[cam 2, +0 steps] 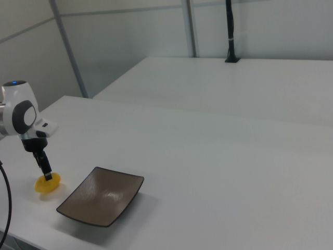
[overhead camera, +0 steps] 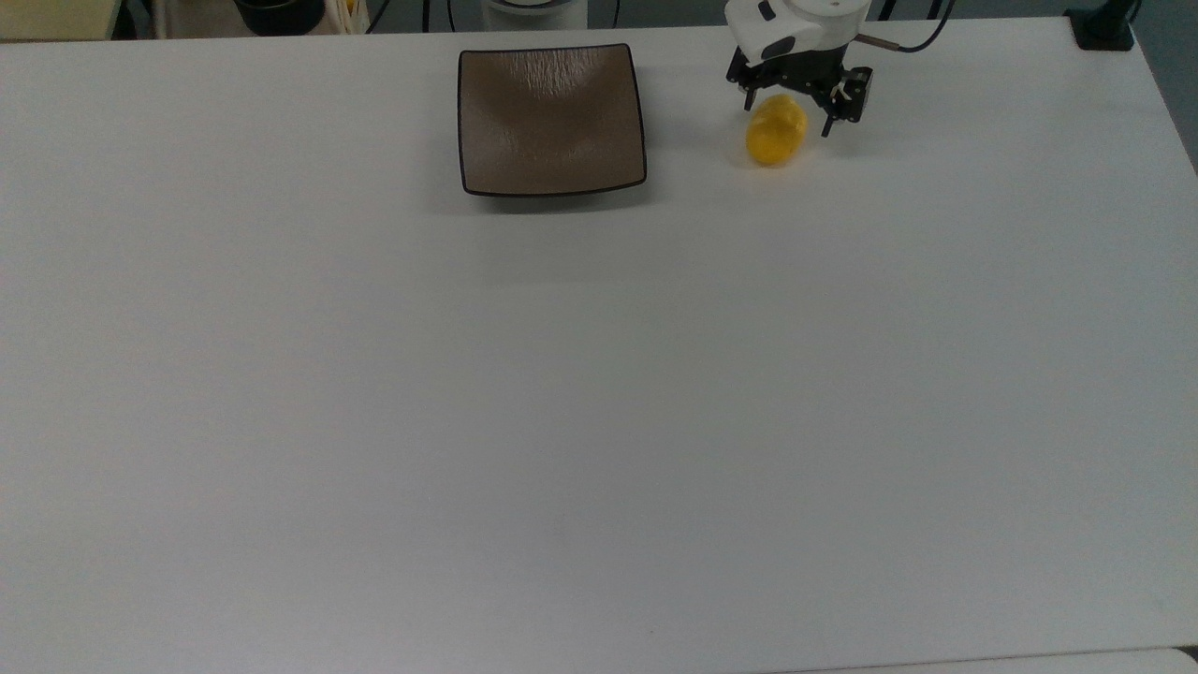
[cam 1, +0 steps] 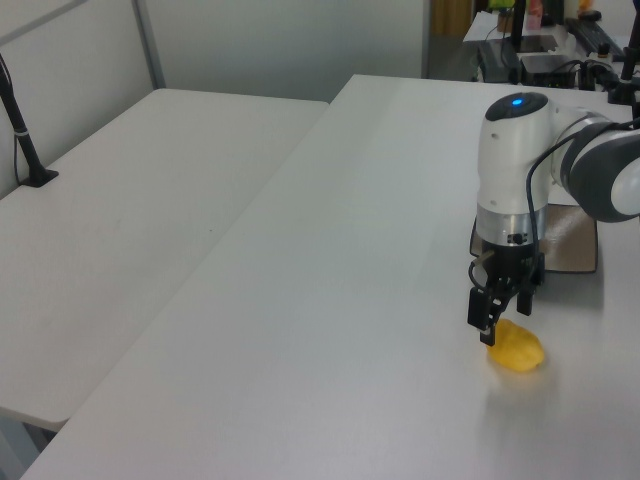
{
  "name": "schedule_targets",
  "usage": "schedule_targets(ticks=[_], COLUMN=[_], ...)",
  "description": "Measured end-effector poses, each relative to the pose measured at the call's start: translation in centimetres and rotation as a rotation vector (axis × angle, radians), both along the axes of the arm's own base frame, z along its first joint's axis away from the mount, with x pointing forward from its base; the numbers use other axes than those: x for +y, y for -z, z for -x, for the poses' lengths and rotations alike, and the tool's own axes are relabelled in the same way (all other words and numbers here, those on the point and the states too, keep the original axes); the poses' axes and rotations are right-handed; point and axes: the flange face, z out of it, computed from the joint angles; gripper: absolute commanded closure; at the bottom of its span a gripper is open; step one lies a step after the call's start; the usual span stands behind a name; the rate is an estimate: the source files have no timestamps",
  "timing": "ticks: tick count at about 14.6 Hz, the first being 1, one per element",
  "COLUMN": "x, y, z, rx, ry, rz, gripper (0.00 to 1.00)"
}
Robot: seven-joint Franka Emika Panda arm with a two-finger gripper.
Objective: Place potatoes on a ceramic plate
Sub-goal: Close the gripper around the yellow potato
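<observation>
The yellow oval potato [overhead camera: 776, 138] lies on the white table, to the right of the plate in the top view. The square brown ceramic plate [overhead camera: 552, 120] with a dark rim sits bare near the table's far edge. My gripper [overhead camera: 788, 112] is open and hangs low over the potato's far end, one finger on each side of it. In the left view the gripper [cam 1: 503, 322] is just above the potato [cam 1: 520, 349], and the arm hides part of the plate [cam 1: 581, 248]. The right view shows the gripper [cam 2: 47, 175] reaching down to the potato [cam 2: 47, 184] beside the plate [cam 2: 101, 197].
A black clamp post [overhead camera: 1103, 28] stands at the table's far right corner in the top view. A second white table [cam 1: 130, 220] adjoins on the left view's left. The wide white tabletop [overhead camera: 599, 421] stretches toward the top view's bottom.
</observation>
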Motion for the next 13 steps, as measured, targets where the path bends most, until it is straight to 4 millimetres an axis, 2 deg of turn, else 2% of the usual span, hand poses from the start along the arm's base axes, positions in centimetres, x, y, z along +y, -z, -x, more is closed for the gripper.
schedule_targets(ticks=[4, 6, 7, 8, 9, 10, 13], x=[0.7, 0.7, 0.7, 0.7, 0.7, 0.7, 0.7], y=[2.6, 2.8, 2.9, 3.0, 3.1, 3.1, 3.0], z=[0.3, 0.3, 0.3, 0.3, 0.3, 0.3, 0.3], rx=[0.034, 0.035, 0.035, 0.036, 0.036, 0.036, 0.034], ry=[-0.001, -0.005, -0.007, -0.008, -0.007, -0.007, -0.007], rz=[0.011, 0.016, 0.018, 0.02, 0.02, 0.02, 0.02], gripper=[0.0, 0.0, 0.08, 0.25, 0.37, 0.45, 0.47])
